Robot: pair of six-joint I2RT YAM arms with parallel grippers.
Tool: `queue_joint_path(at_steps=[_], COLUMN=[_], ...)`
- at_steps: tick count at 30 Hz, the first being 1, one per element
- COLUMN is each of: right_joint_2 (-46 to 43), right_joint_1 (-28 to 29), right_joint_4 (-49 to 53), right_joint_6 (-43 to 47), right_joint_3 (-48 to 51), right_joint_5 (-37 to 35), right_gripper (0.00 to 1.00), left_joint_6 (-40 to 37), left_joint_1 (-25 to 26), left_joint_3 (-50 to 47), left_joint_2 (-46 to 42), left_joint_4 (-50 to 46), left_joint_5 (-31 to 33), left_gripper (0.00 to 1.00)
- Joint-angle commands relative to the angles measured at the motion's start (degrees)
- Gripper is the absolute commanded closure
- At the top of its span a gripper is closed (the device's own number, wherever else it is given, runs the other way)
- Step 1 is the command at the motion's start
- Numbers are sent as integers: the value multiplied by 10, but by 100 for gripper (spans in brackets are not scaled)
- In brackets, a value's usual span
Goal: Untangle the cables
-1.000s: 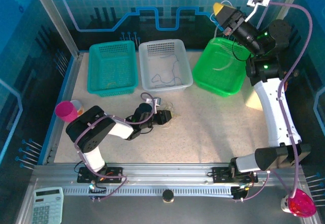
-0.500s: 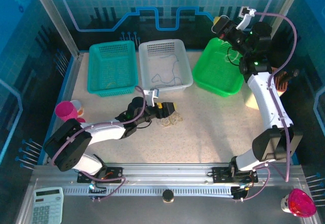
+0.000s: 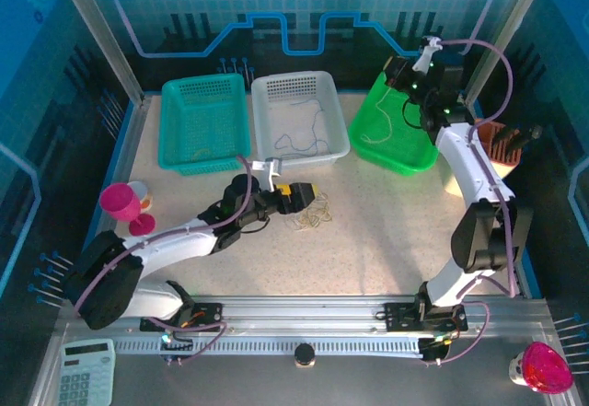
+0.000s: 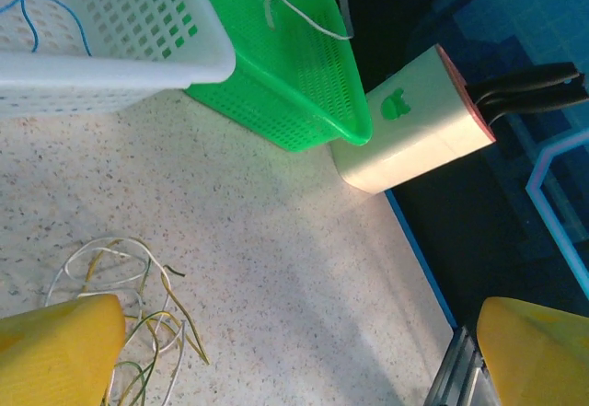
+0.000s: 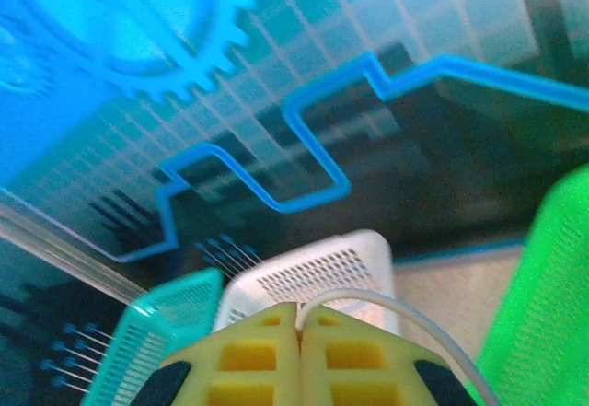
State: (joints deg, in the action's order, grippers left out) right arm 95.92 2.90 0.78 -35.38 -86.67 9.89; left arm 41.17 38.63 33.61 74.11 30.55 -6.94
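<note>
I am looking down from the top camera. At the far left a pink cup [image 3: 118,201] is standing on the table [image 3: 386,231], and behind it a teal basket [image 3: 204,122] is sitting at the back.

My left arm is reaching toward mid-table with the left gripper [image 3: 300,194] well above the surface. Its yellow fingers [image 4: 57,346] are standing spread wide apart and are holding nothing. Below the gripper a small tangle [image 3: 312,214] of yellowish and whitish cables is lying loose on the table. In the left wrist view this tangle [image 4: 133,309] is appearing against the inner edge of the left finger, but they are not touching.

Behind it the white basket [image 3: 299,116] is holding a dark cable [image 3: 319,133] in loose curls. To its right the green basket [image 3: 398,128] is sitting flat on the table, turned at an angle.

The right gripper [image 3: 398,73] is hovering above that basket's back edge. In the right wrist view its fingers [image 5: 248,355] are pressing fully together on a white cable [image 5: 398,320], which is hanging down [image 3: 385,128] into the green basket.

A knife block [image 4: 414,134] is standing just beside the green basket.
</note>
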Motion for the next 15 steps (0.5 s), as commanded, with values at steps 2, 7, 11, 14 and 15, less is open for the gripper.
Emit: queue_joint_path(at_steps=[2,7,11,14,15], right_joint_2=[19,41,59,60,56], right_joint_1=[-8,-7,-7,-6,-6], right_joint_4=[17,29,64,94,100], right_joint_6=[17,23,32,35,36], right_joint_3=[11,5,-15,-22,-21], right_joint_5=[-31,-38,-42,-54,-59], right_gripper=[98,98,65,38,33], left_joint_6=[-19,-18,-13,-9,-8], left_joint_1=[3,3,3,3,3], left_joint_3=[11,2,-6,-3,-1], left_joint_2=[-36,-57,-69,-79,-82], left_joint_4=[-32,-39,-46,-71,-81], left_joint_5=[24,33,40,51,54], left_gripper=[1,1,1,1,1])
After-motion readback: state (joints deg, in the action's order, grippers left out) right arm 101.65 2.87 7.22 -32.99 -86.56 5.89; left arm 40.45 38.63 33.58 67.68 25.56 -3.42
